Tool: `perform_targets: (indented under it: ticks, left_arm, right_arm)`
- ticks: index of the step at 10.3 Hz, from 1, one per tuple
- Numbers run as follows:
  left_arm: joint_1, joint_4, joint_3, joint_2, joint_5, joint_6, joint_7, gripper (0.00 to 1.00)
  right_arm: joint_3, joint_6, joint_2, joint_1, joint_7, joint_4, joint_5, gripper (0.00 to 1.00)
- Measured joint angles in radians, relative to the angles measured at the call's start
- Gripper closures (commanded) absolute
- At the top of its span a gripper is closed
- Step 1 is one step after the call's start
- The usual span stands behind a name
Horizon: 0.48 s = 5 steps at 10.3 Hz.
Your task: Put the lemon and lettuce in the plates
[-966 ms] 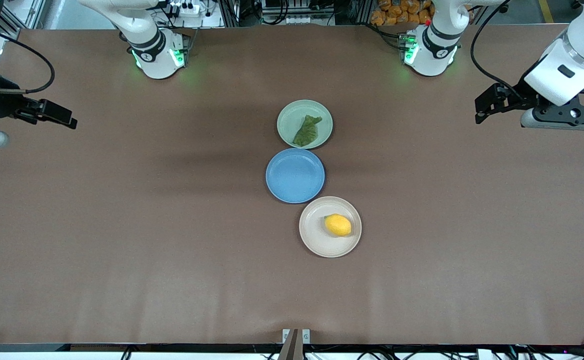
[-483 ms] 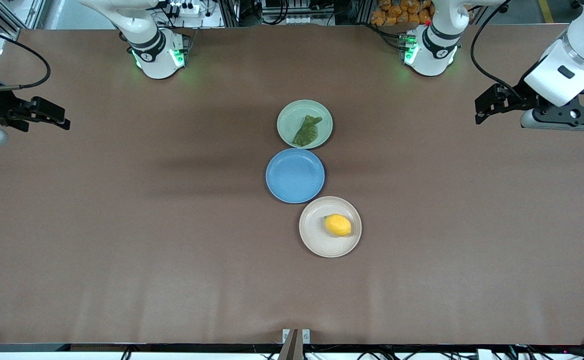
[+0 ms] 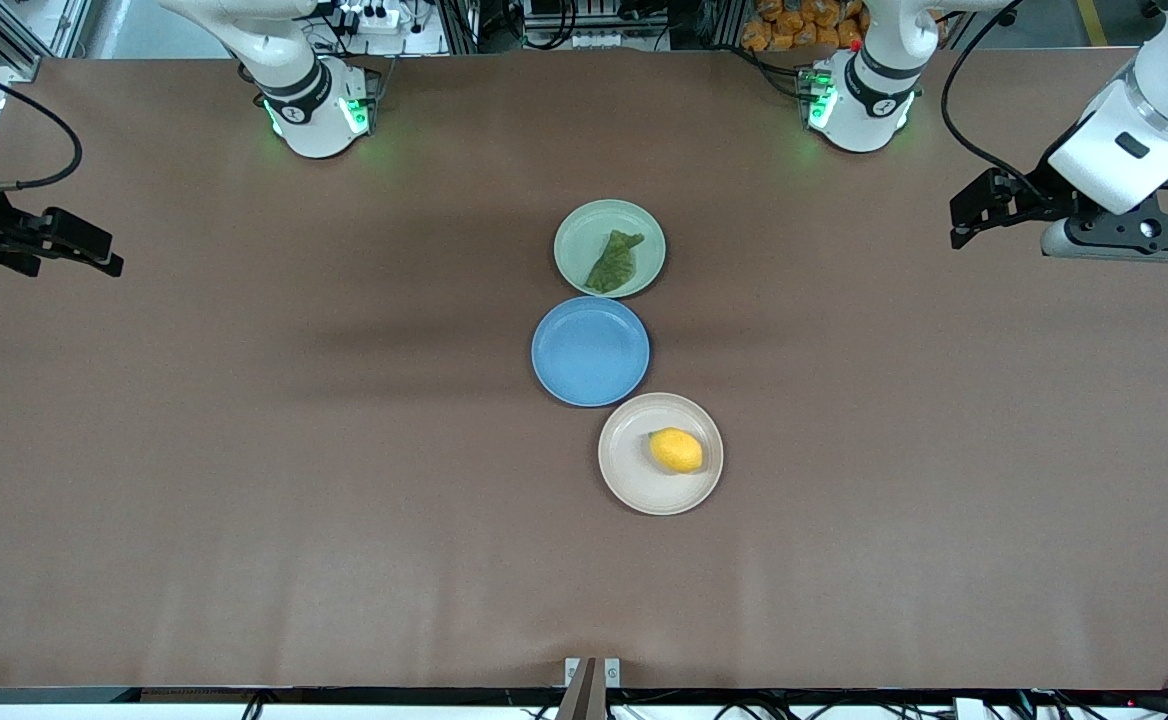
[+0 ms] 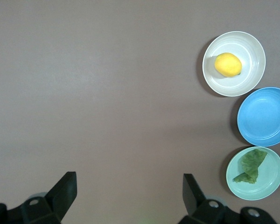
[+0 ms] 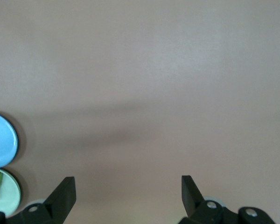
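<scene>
The lemon [image 3: 676, 450] lies in the beige plate [image 3: 632, 478], the plate nearest the front camera. The lettuce [image 3: 614, 262] lies in the pale green plate [image 3: 577, 240], nearest the arm bases. In the left wrist view the lemon [image 4: 228, 64], beige plate [image 4: 252, 74], lettuce [image 4: 250, 164] and green plate [image 4: 270, 184] all show. My left gripper [image 3: 964, 215] is open and empty, up over bare table at the left arm's end. My right gripper [image 3: 104, 255] is open and empty over bare table at the right arm's end.
An empty blue plate [image 3: 590, 350] sits between the green and beige plates, touching both; it also shows in the left wrist view [image 4: 265, 116] and the right wrist view [image 5: 1, 139]. The brown table [image 3: 244, 450] is bare elsewhere.
My right gripper has drawn back toward the right arm's end of the table. The left arm, the plates, the lemon and the lettuce have not moved.
</scene>
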Motion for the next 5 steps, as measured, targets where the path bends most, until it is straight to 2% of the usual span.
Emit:
perform_targets:
  ticks: [5]
  left_arm:
    - [0.0, 0.0, 0.0, 0.0, 0.0, 0.0, 0.0, 0.0]
  right_arm:
    - [0.003, 0.001, 0.0, 0.0, 0.041, 0.0, 0.0, 0.0]
